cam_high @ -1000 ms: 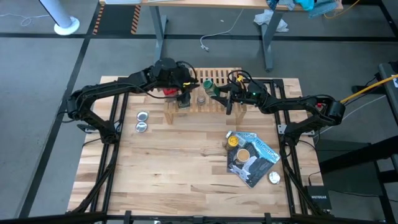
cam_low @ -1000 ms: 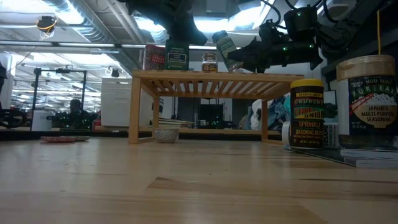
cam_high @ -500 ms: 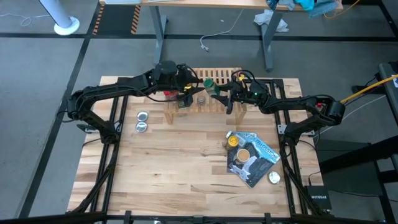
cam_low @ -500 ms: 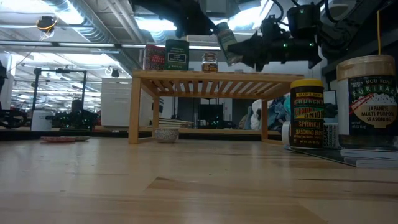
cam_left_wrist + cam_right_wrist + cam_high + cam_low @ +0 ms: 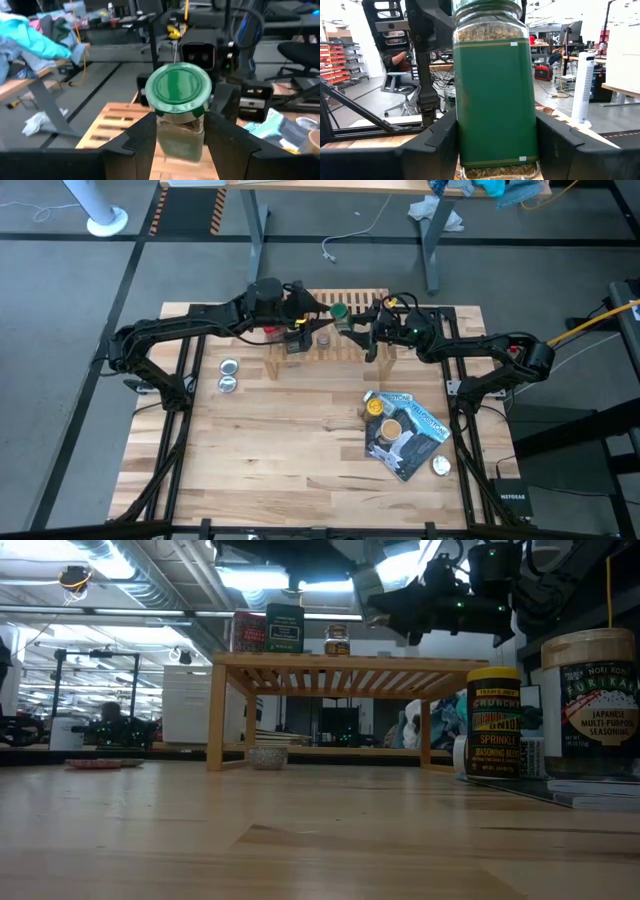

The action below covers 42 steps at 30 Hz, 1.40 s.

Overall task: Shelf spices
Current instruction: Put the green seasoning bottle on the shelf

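On the tabletop [image 5: 290, 450] nearest the camera, well in front of the shelf [image 5: 330, 340], lay a blue-and-black pouch [image 5: 405, 430] with a yellow-capped jar [image 5: 375, 407] and a tan-capped jar [image 5: 391, 427] on it. Two silver discs [image 5: 228, 374] lay to the left of the shelf. On the shelf [image 5: 340, 665] stood a red jar [image 5: 248, 632], a dark tin [image 5: 284, 628] and a small brown jar [image 5: 337, 639]. Above the shelf's middle, the right gripper [image 5: 352, 330] was clamped on a green-capped jar [image 5: 340, 312] of dried herbs [image 5: 495, 90], held clear of the slats. The left gripper [image 5: 300, 308] hung beside it above the shelf, its fingers [image 5: 140, 142] part open on either side of the same jar [image 5: 177, 112]; contact could not be told.
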### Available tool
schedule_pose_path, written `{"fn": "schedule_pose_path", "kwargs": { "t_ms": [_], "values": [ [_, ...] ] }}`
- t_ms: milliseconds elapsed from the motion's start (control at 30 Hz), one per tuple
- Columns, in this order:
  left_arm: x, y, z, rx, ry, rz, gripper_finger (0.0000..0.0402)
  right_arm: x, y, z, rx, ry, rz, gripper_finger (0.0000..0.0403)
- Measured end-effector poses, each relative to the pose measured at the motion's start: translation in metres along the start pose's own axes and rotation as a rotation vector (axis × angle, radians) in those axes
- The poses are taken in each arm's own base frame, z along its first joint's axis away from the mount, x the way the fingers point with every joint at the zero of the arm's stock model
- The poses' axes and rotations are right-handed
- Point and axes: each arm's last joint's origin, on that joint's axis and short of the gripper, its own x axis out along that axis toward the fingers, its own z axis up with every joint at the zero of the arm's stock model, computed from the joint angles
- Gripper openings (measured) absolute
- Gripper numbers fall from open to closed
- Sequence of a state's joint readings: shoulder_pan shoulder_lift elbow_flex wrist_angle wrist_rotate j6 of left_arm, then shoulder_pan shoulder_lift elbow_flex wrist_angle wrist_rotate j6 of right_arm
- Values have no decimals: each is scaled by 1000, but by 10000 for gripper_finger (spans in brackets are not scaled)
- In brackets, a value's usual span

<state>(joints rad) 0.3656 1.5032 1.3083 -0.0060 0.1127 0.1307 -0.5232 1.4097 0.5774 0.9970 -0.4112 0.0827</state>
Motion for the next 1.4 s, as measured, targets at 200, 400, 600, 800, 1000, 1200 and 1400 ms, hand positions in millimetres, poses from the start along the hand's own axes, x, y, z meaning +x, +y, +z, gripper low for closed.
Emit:
{"fn": "schedule_pose_path", "kwargs": {
  "t_ms": [200,400,600,800,1000,1200,1400],
  "values": [
    [5,-2,-1,-14,-17,-20,157,0,0,0,-1,-1,1,204],
    [31,-5,-13,-41,-70,-69,157,0,2,-3,14,20,10,204],
    [46,-6,-19,-33,-109,-79,157,0,2,-4,19,33,12,204],
    [46,-6,-22,-42,-81,-79,157,0,1,-8,21,67,1,204],
    [47,-7,-30,-50,1,-80,157,-1,1,-17,44,152,-13,204],
    [46,-7,-35,-9,48,-76,156,-2,-1,-22,21,202,-57,204],
    [47,-7,-36,2,56,-63,156,-2,-1,-24,15,230,-68,204]
  ]
}}
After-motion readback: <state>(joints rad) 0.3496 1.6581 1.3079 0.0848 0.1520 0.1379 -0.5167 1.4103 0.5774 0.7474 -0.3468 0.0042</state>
